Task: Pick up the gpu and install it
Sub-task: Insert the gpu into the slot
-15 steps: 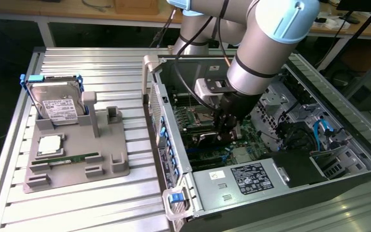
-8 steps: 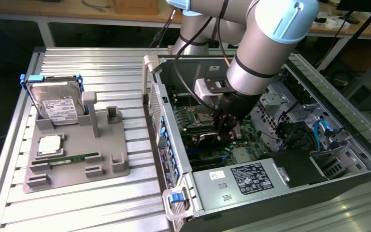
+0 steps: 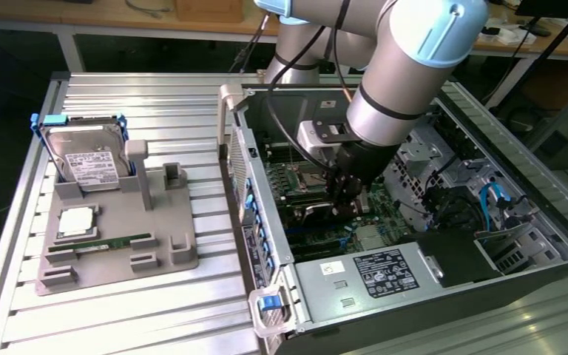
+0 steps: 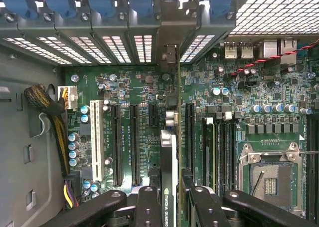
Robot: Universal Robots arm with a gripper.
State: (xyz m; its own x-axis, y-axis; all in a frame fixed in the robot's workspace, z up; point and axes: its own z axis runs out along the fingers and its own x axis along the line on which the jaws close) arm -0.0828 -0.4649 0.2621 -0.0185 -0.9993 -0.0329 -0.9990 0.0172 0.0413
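Gpu stands edge-on, gripped betw. the arm's jaws, just over the expansion slots of the green motherboard, inside the open PC case lying on its side on the ribbed metal surface.

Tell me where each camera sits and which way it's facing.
Exterior view: off the arm, high up, looking down into the open computer case on the slatted table; the arm reaches inside.
Wrist view: on the wrist, facing the motherboard along the pincer, shut on the gpu seen edge-on.
Shared: the pincer and the motherboard.
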